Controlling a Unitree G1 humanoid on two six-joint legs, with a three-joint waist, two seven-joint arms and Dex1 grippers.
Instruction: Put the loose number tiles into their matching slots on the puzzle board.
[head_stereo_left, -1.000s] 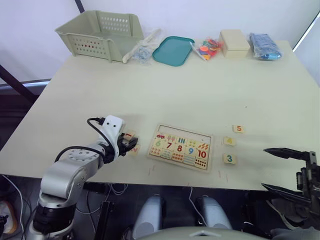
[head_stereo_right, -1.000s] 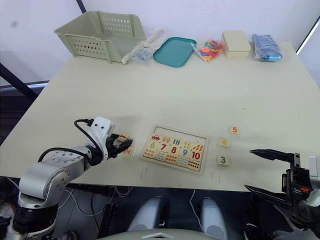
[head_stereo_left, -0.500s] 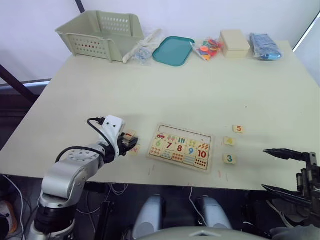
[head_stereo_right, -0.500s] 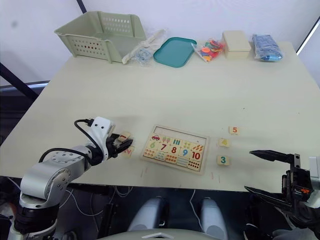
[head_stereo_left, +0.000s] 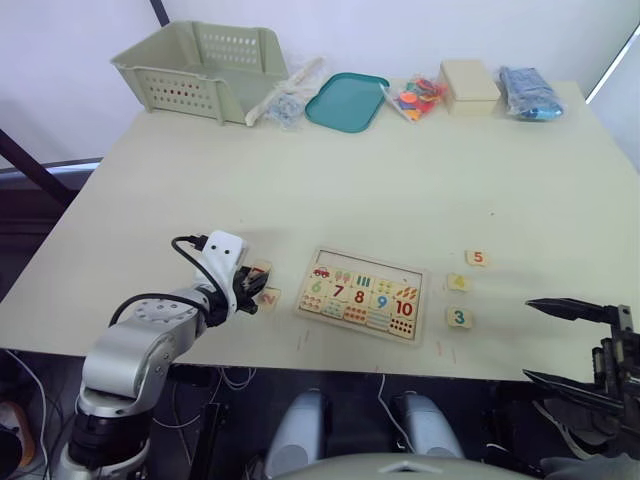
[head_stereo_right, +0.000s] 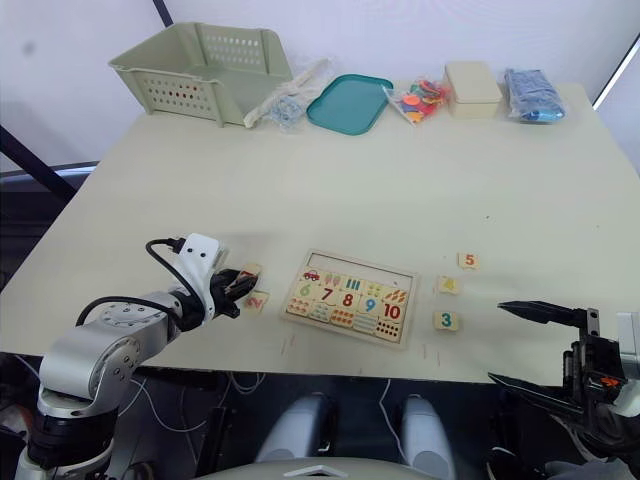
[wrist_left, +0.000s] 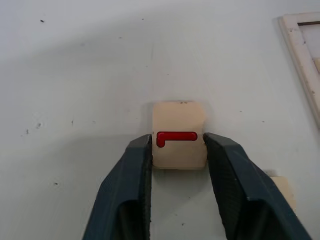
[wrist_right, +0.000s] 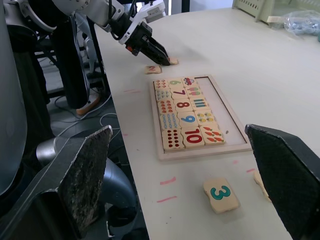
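Note:
The puzzle board (head_stereo_left: 423, 303) lies near the table's front edge, its lower rows filled and one long row of slots (wrist_right: 222, 107) bare. Left of it, my left gripper (wrist_left: 177, 142) is shut on the number tile with a red 1 (wrist_left: 179, 120), which rests on the table. A tile with a red 2 (head_stereo_left: 268, 296) lies just beside it. Tiles 3 (head_stereo_left: 459, 318), 4 (head_stereo_left: 459, 282) and 5 (head_stereo_left: 478, 258) lie in a column right of the board. My right gripper (head_stereo_left: 560, 343) hangs open off the table's front right, holding nothing.
Along the far edge stand a green basket (head_stereo_left: 200, 65), a clear bag (head_stereo_left: 285, 100), a teal tray (head_stereo_left: 346, 100), a bag of colourful pieces (head_stereo_left: 420, 95), a cream box (head_stereo_left: 469, 85) and a blue bag (head_stereo_left: 528, 92).
My left gripper has closed further, uncovering more of the 2 tile. The right gripper has stayed put.

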